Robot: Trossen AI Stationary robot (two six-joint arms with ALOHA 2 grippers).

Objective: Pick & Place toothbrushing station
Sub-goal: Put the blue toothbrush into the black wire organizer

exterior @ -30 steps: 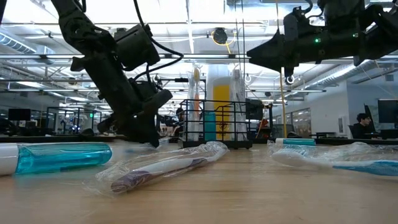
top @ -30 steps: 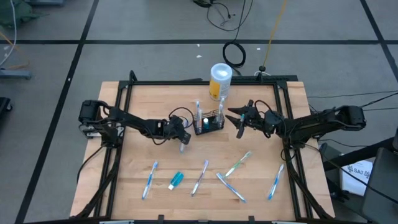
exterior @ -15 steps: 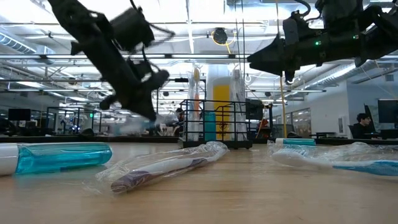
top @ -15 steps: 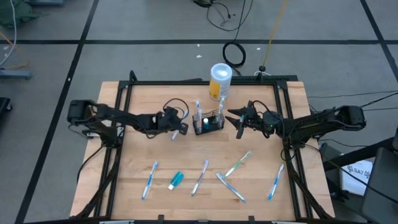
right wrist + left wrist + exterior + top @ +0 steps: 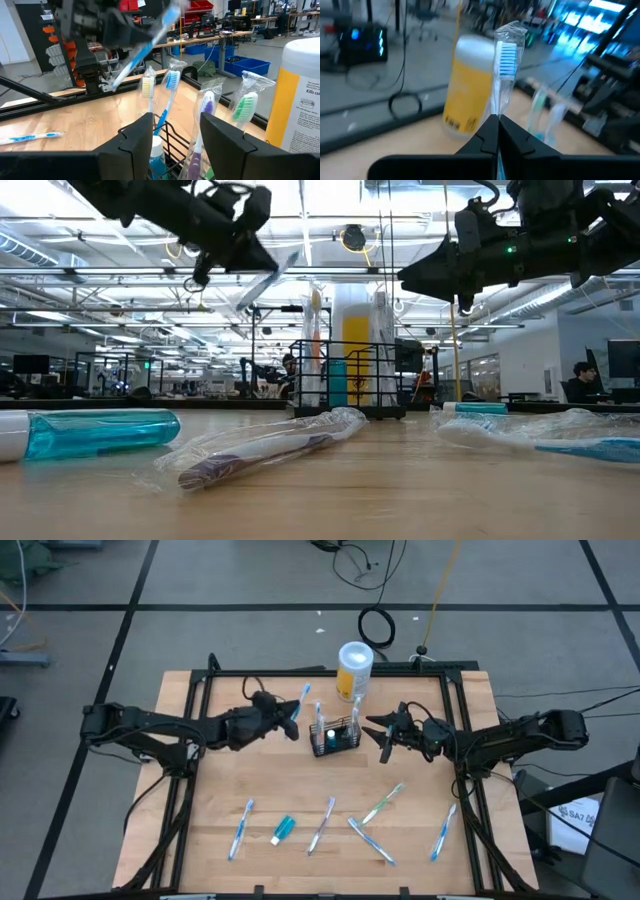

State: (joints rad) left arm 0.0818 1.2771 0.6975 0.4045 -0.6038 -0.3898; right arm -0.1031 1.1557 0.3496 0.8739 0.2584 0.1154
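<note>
The black wire-mesh basket stands on the table behind its middle and holds several wrapped toothbrushes upright; it also shows in the low view. My left gripper is just left of the basket, raised, and shut on a wrapped blue toothbrush. My right gripper hovers open and empty just right of the basket, and its two fingers frame the basket's brushes in the right wrist view. My left gripper pinches the blue toothbrush's wrapped handle between its two shut fingers. The brush runs on past the fingertips, with its bristle head at the free end. It is lifted clear of the table and slants in the low view.
A white-and-yellow canister stands behind the basket at the far edge. Several wrapped toothbrushes and a small blue tube lie along the table's near part. Black frame rails run along both sides.
My left gripper has risen from the table and gone toward the far edge, beside the basket, carrying the wrapped blue toothbrush. The brush is now lifted clear with its head pointing up and away. My right gripper has kept still.
</note>
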